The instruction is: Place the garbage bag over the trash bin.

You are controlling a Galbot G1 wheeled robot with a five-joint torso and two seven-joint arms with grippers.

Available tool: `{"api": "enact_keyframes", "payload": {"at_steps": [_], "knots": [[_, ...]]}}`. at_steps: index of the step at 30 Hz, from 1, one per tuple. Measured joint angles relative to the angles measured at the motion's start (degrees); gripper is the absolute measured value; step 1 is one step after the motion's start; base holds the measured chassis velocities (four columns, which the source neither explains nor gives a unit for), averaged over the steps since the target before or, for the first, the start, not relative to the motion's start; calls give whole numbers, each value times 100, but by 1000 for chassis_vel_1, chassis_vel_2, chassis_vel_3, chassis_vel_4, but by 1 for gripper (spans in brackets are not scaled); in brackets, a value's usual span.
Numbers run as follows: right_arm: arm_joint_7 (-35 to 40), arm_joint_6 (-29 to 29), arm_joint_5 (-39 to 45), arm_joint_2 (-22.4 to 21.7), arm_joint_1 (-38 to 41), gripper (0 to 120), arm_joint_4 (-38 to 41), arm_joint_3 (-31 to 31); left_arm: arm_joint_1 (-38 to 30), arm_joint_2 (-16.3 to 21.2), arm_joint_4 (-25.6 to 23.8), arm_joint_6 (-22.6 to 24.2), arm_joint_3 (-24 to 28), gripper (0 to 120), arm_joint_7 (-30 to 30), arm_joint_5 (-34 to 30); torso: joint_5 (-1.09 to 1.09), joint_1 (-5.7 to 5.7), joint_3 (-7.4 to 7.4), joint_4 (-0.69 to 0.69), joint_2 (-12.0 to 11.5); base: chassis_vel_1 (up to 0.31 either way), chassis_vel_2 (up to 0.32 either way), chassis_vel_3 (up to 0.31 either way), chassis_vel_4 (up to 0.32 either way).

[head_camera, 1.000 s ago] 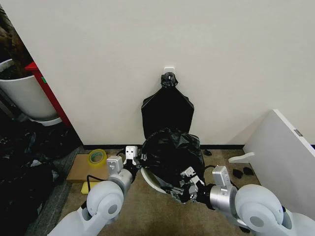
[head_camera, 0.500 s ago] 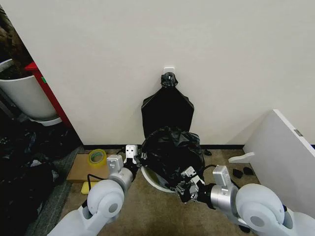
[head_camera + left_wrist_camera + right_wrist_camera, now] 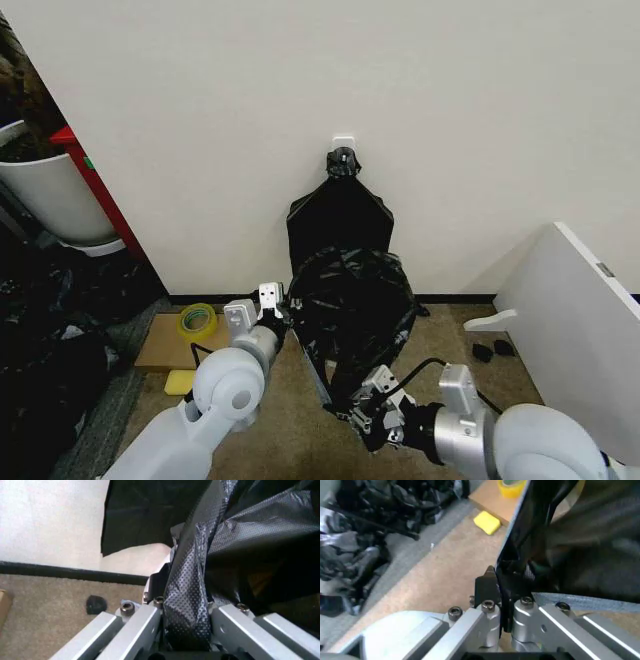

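The garbage bag [image 3: 350, 310] is a crinkled glossy black sheet stretched out low in front of the wall. It drapes over the trash bin, which is hidden beneath it. My left gripper [image 3: 272, 305] is at the bag's left edge and is shut on the plastic. The left wrist view shows the dotted black film [image 3: 187, 630] pinched between the fingers. My right gripper [image 3: 372, 415] sits at the bag's near lower edge, shut on the bag. In the right wrist view that black edge [image 3: 509, 603] runs between its closed fingers.
Flat black bags [image 3: 340, 225] hang from a wall hook behind. A yellow tape roll [image 3: 197, 319] lies on cardboard [image 3: 165, 345], beside a yellow sponge [image 3: 180, 380]. To the left are a white plant pot [image 3: 50, 195] and a black heap [image 3: 40, 340]. A white board [image 3: 580, 320] leans at right.
My right gripper has drawn back toward me, pulling the bag's near edge with it. The white rim seen earlier is now covered. My left gripper has shifted slightly forward.
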Motion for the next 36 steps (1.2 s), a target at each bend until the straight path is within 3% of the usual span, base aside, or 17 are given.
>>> {"api": "enact_keyframes", "payload": {"at_steps": [14,31,36], "knots": [[-45,13,-1334,544,296,0,-1323,-476,2,94,-199,144,-242,0,-443,-992,-2,0,0,0,0,0,0,0,0],[-208,128,-1780,496,-401,0,-1257,-33,-27,72,-51,141,-439,0,-734,-1367,-2,0,0,-1,0,0,0,0,0],[-217,219,-1836,604,-336,0,-1543,-5,43,90,-169,140,-468,0,-826,-1517,-2,0,0,-1,0,0,0,0,0]]}}
